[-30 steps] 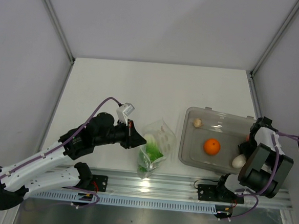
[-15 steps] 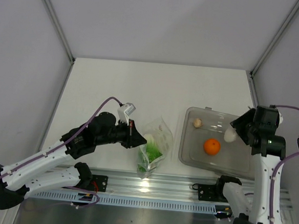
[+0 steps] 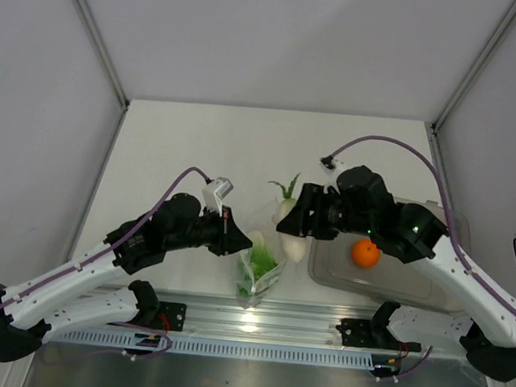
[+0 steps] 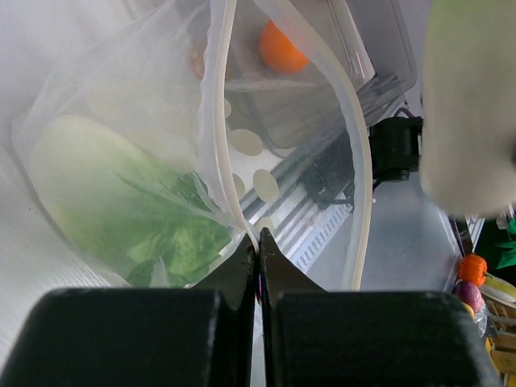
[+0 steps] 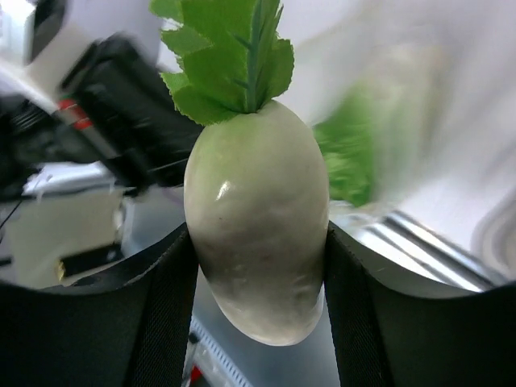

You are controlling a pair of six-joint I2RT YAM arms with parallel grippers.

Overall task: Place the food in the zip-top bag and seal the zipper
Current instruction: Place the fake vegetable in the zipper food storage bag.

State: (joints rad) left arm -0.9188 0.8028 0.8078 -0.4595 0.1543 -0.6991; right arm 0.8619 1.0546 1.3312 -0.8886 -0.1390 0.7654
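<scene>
The zip-top bag lies near the front edge with the lettuce inside. My left gripper is shut on the bag's mouth edge, pinching the zipper strip and holding the mouth open. In the left wrist view the lettuce shows through the plastic. My right gripper is shut on a pale egg-like piece with green leaves and holds it just right of the bag's mouth. The orange sits in the clear tray. The small reddish fruit is hidden.
The clear rigid tray stands right of the bag, partly under my right arm. A metal rail runs along the near edge. Grey walls enclose the table on the left, back and right.
My right arm swung left from the tray, carrying the pale piece to the bag's mouth. My left gripper and the bag stayed put.
</scene>
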